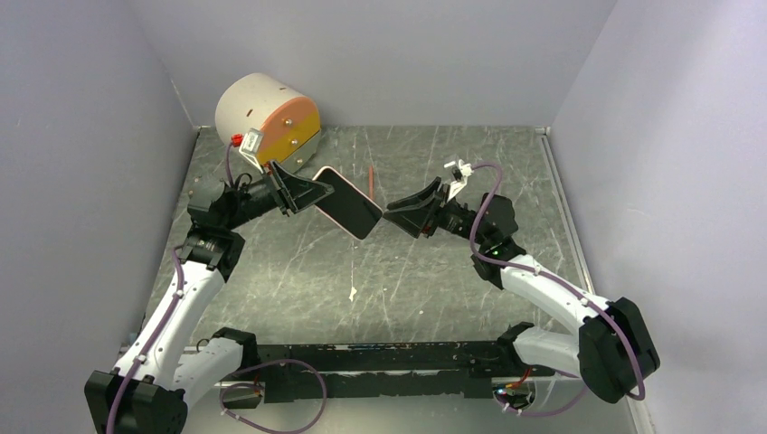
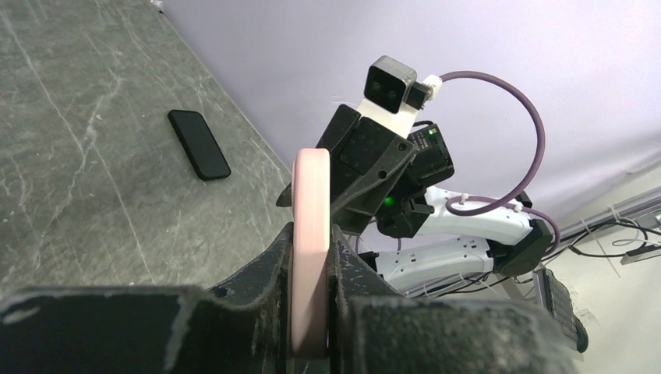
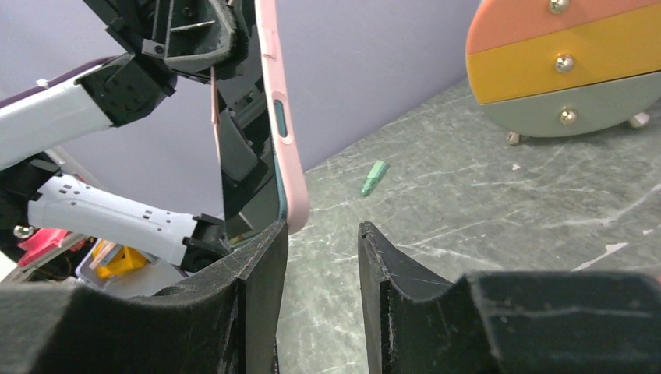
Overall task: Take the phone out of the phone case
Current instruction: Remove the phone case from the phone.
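Observation:
The phone (image 1: 350, 212), dark screen showing, sits in a pink phone case (image 1: 336, 174) held tilted above the table. My left gripper (image 1: 312, 194) is shut on its upper-left end; in the left wrist view the case's pink edge (image 2: 310, 234) is pinched between both fingers. My right gripper (image 1: 391, 215) is open at the phone's lower right corner. In the right wrist view the case edge (image 3: 274, 117) hangs down just above my left finger (image 3: 257, 265). Nothing is between the right gripper's (image 3: 321, 234) fingers.
A round drum with orange and yellow bands (image 1: 267, 117) stands at the back left. A small green bit (image 3: 375, 178) and a white scrap (image 1: 351, 291) lie on the grey table (image 1: 434, 271). A flat black phone-shaped thing (image 2: 199, 144) lies on the table.

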`<state>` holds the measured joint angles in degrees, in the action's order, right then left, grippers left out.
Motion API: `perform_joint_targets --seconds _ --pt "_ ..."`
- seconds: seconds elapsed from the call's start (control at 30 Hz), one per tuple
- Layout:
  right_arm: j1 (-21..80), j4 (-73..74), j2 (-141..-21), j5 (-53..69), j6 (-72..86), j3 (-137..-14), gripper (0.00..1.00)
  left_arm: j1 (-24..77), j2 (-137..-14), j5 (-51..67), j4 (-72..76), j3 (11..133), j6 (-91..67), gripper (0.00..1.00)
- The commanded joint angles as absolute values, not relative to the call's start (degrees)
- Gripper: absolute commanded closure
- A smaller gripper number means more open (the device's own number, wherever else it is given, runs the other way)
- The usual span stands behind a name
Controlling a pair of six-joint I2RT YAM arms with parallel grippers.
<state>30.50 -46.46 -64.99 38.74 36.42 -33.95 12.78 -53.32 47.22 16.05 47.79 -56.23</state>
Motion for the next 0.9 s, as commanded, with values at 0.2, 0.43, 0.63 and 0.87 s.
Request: perform_joint_targets --seconds 0.2,0.43,0.63,0.87 --pt "30.37 -52.93 -65.56 41.13 38.64 -33.71 0.58 12.74 -51.7 46.5 22.12 47.61 -58.78 0.98" --pt "30.07 -53.03 -65.81 40.49 38.59 -32.82 0.59 12.74 -51.77 46.97 26.16 46.36 -61.66 0.97" --pt "29.67 -54.67 -66.76 40.33 39.57 -32.68 0.62 12.74 -51.42 47.97 28.26 45.79 -63.18 0.97" --pt "29.62 -57.53 -68.64 41.42 41.52 -34.27 0.62 12.74 -52.56 51.14 34.46 45.27 -67.05 0.97"
